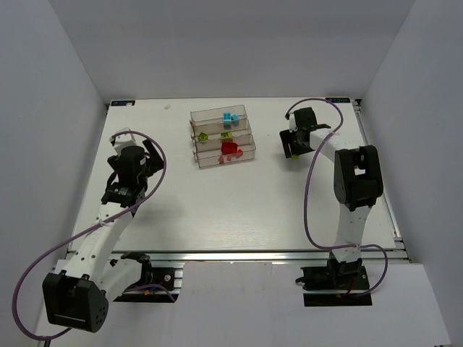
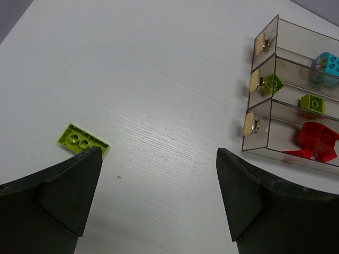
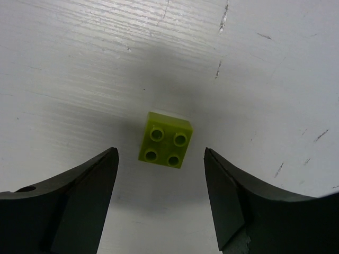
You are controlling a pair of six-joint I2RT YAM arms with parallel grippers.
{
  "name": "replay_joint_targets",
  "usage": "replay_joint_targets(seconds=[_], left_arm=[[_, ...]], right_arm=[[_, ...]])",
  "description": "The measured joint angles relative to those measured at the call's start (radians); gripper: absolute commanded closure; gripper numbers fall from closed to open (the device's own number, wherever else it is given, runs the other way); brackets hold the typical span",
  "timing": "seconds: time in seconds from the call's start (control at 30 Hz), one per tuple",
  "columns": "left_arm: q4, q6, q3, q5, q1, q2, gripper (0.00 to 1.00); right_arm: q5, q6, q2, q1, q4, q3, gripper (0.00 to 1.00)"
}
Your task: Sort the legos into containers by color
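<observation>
Right gripper [image 3: 160,152] hangs tilted over a yellow-green 2x2 brick [image 3: 165,139]. Jaws apart, one finger each side, neither touching it. Brick sits studs up on the white table [image 3: 63,63], turned a little vs the jaw line. Reads as a lineup for a pinch: the fingers bracket two opp. sides, so closing should catch it fairly square. That small twist could make it swivel as they meet. In the top view this spot is out to the right of the clear bins [image 1: 210,116], well apart from them.

Left gripper [image 2: 159,156] is wide open too, nothing in it. A yellow-green brick lies hollow side up on the table well below one fingertip, its near edge hidden behind that finger, but they don't touch. It's off to the side of the gap, not between the fingers, so I'd say no grip from here w/o shifting over.

Bins, from the left wrist cam: cyan brick [image 2: 326,64] in the far one, two green bricks [image 2: 273,84] in the middle, red piece [image 2: 317,138] in the near one. So each bin has its colour. Both loose pcs are yellow-green, so my call is both belong in the middle bin. Sort looks nearly done, two to go by what's visible.
</observation>
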Motion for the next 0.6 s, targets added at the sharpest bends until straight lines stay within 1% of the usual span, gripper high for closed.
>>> replay_joint_targets(seconds=[0.2,0.27,0.3,0.37,0.4,0.43,0.6], left_arm=[[0.0,0.0,0.0,-0.015,0.0,-0.001,0.02],[0.0,0.0,0.0,-0.018,0.0,-0.001,0.02],[0.0,0.0,0.0,-0.021,0.0,-0.001,0.02],[-0.001,0.0,0.0,-0.03,0.0,-0.002,0.02],[-0.002,-0.001,0.0,-0.036,0.0,-0.003,0.02],[-0.002,-0.002,0.0,-0.043,0.0,-0.005,0.02],[-0.031,-0.033,-0.009,-0.085,0.0,-0.021,0.02]], right_arm=[[0.014,0.005,0.0,0.0,0.008,-0.023,0.34],[0.014,0.012,0.002,0.0,0.009,-0.023,0.39],[0.013,0.017,0.005,0.0,0.009,-0.021,0.44],[0.013,0.028,0.023,0.0,0.011,-0.014,0.6],[0.008,0.031,0.028,0.0,0.012,-0.009,0.65],[0.011,0.037,0.031,0.0,0.018,-0.005,0.74],[0.008,0.041,0.034,-0.002,0.029,-0.003,0.9]])
